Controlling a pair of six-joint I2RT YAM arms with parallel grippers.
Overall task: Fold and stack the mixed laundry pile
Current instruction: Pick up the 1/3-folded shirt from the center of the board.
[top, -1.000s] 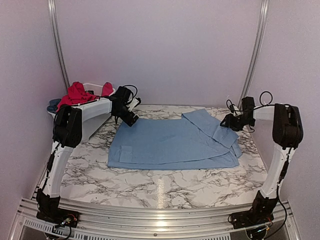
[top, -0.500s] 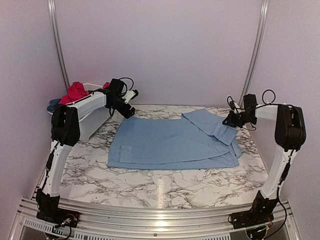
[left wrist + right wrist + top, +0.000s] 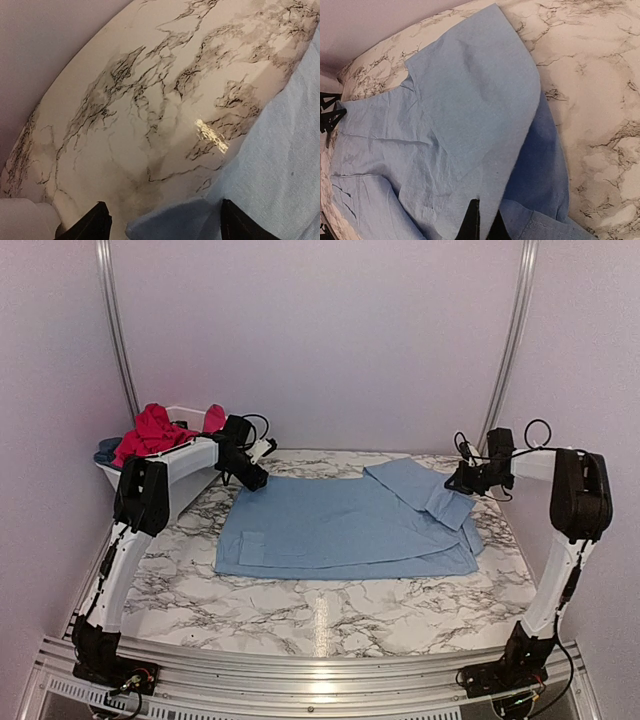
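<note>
Marble bench [image 3: 330, 615] is carrying the light blue shirt [image 3: 340, 525] spread across its middle; red garments [image 3: 150, 428] are sitting in a white basket [image 3: 195, 412] at left; right fingers [image 3: 472, 220] are pinching shut on the shirt's folded flap; left fingers [image 3: 97, 222] are hanging wide apart over its corner, gripping nothing.

Robot test cell: bare lilac walls [image 3: 320, 340], aluminium rails [image 3: 300, 668], marble-print tabletop [image 3: 330, 612].

Light blue shirt [image 3: 340, 525], black-veined white marble table [image 3: 300, 610], red garments [image 3: 152, 427]
</note>
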